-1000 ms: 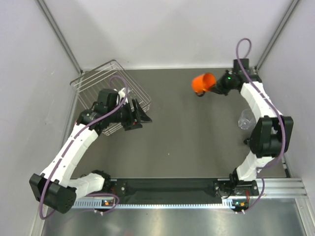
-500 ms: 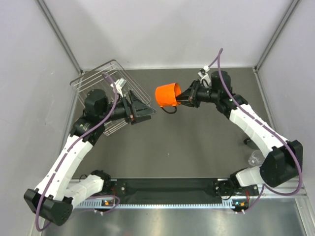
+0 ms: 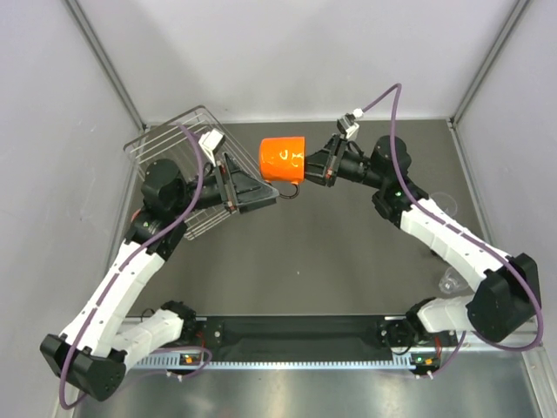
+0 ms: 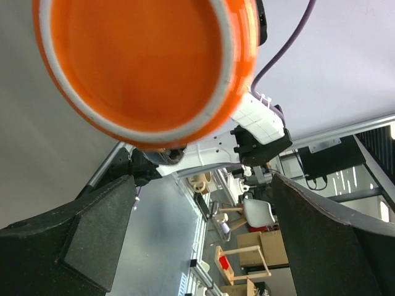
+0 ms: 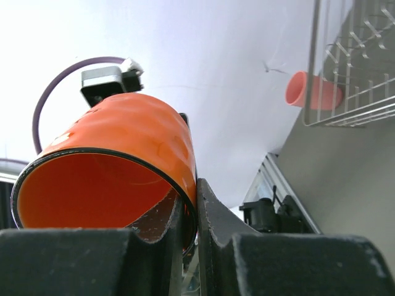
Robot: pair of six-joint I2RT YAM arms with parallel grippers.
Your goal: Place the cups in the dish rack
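The orange mug (image 3: 281,161) hangs in the air at the upper middle of the top view, lying on its side with its mouth turned toward the right of the frame, just right of the dish rack (image 3: 170,144). The right gripper (image 3: 308,165) holds it from the right. In the right wrist view the mug (image 5: 105,166) fills the left half, and the gripper (image 5: 194,213) pinches its wall, one finger inside the mouth and one outside against the glaze.

The left gripper (image 3: 261,187) sits just below and left of the mug, over the near right corner of the rack. In the left wrist view the mug's closed base (image 4: 142,61) fills the top of the frame, and the left gripper (image 4: 200,182) has its two dark fingers spread wide at the lower corners, touching nothing.

The rack's wire (image 5: 352,61) shows at the upper right of the right wrist view, with a salmon cup (image 5: 311,91) on its side partly behind the wire. Whether it lies in the rack I cannot tell. A clear tumbler (image 3: 451,280) stands on the table (image 3: 331,261) at the right, beside the right arm
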